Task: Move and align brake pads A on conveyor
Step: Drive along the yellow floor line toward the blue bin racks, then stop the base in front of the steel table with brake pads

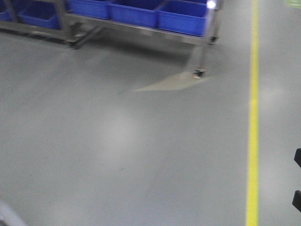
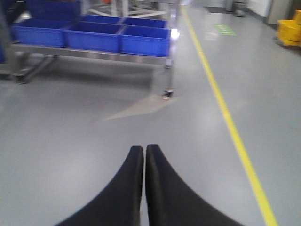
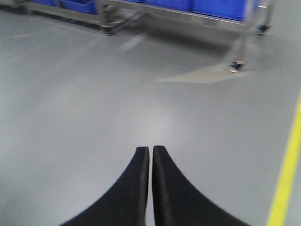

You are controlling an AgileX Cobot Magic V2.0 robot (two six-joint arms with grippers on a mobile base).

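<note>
Blue bins (image 1: 136, 14) fill a metal rack (image 1: 141, 29) along the top left edge of the front view, and its caster leg (image 1: 199, 71) stands right of centre. Below the rack, grey floor (image 1: 117, 141) spreads wide to a yellow line (image 1: 254, 117) running top to bottom near the right edge. At the bottom centre of its wrist view, the left gripper (image 2: 144, 149) has its black fingers pressed together on nothing. The right gripper (image 3: 150, 149) is likewise closed and holds nothing. No view shows the brake pads or the conveyor.
</note>
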